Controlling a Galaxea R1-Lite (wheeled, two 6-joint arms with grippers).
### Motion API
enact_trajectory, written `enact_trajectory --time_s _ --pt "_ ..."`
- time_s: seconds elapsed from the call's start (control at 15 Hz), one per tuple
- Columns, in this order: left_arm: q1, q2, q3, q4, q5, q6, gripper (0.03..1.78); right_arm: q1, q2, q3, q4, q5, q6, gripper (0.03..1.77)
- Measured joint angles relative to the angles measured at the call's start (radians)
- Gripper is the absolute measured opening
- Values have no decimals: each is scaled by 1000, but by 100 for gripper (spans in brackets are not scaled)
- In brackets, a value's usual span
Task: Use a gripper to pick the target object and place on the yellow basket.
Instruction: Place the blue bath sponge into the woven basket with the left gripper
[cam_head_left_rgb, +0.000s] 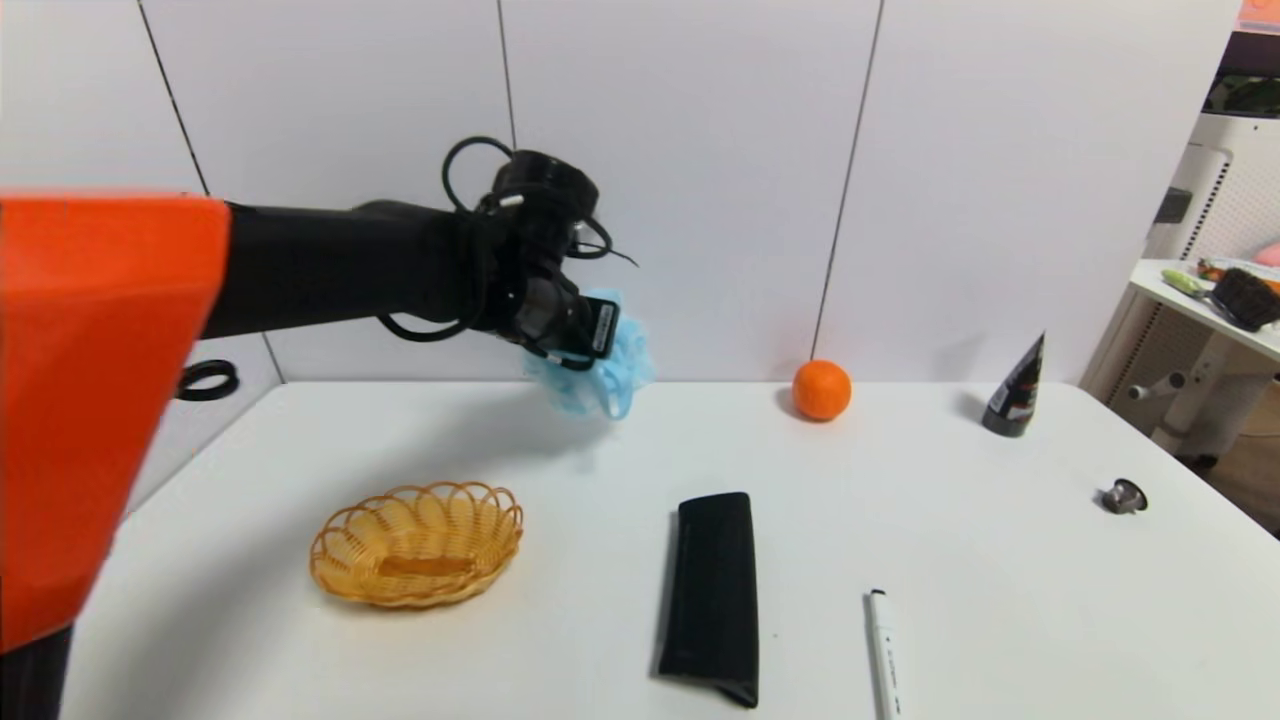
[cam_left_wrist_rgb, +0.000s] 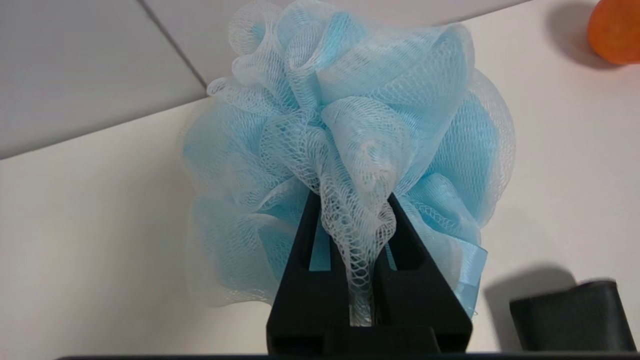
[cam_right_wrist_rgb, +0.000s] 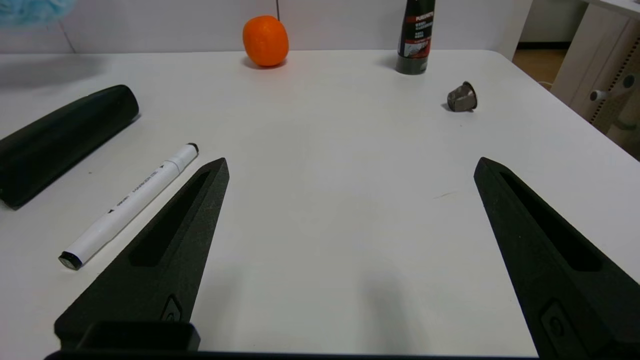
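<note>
- The left tool (cam_left_wrist_rgb: 356, 210) is clamped on a fold of the light blue mesh pouf (cam_left_wrist_rgb: 350, 145), its two black fingers (cam_left_wrist_rgb: 310, 280) pinched together with netting squeezed between them.
- In the head view the left tool (cam_head_left_rgb: 590, 360) holds the pouf (cam_head_left_rgb: 600, 375) in the air above the far part of the white tabletop (cam_head_left_rgb: 600, 560), near the back wall.
- A blue ribbon (cam_left_wrist_rgb: 472, 275) hangs at the pouf's side.
- The yellow basket (cam_head_left_rgb: 416, 544) sits on the tabletop nearer the robot and to its left, well apart from the pouf and holding nothing.
- The right tool (cam_right_wrist_rgb: 350, 165) is wide open above a bare patch of tabletop on the robot's right.
- Also on the tabletop: a black case (cam_head_left_rgb: 712, 595), a white marker (cam_head_left_rgb: 884, 655), an orange ball (cam_head_left_rgb: 822, 390) by the wall, a dark tube (cam_head_left_rgb: 1015, 390) standing on its cap, and a small grey metal piece (cam_head_left_rgb: 1125, 496).
</note>
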Motion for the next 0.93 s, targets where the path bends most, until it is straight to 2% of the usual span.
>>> enact_trajectory --time_s 0.53,0.73,0.93 --pt "153 -473 520 48 0 23 17 0 0 0 -1 0 0 169" --pt "188 -585 664 43 -1 20 17 0 0 0 0 0 0 169" --pt "195 -627 754 41 -2 19 17 0 0 0 -1 0 0 169"
